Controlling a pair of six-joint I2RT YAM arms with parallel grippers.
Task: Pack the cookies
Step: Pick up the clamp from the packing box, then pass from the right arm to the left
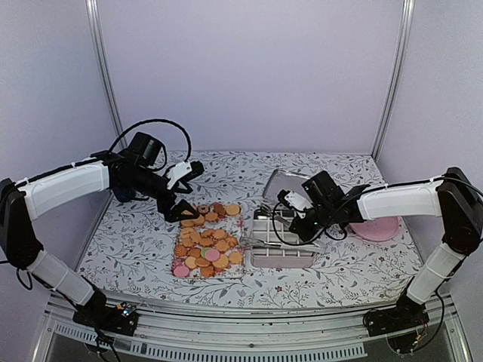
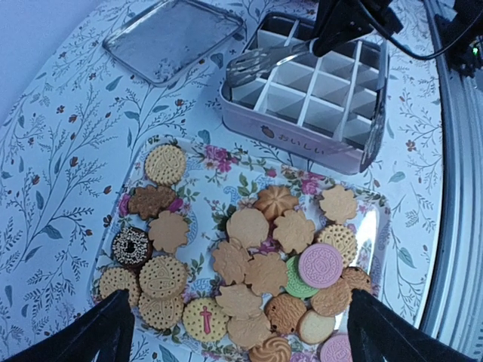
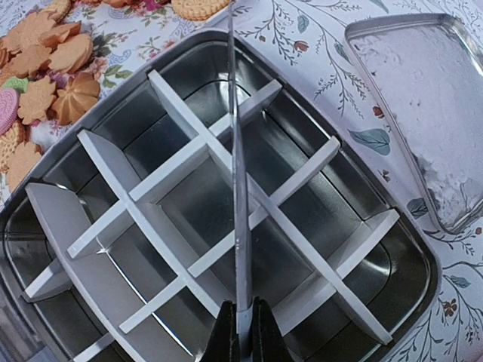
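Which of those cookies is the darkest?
The ring-shaped chocolate cookie: nearly black with pale speckles, while the others are tan, brown, pink or green.

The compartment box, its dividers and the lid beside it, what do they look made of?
The box looks like thin tin: shiny grey inside, rolled rim. The dividers seem matte white card or plastic, slotted together; I cannot tell which. The lid looks like the same metal, with a dull sheen.
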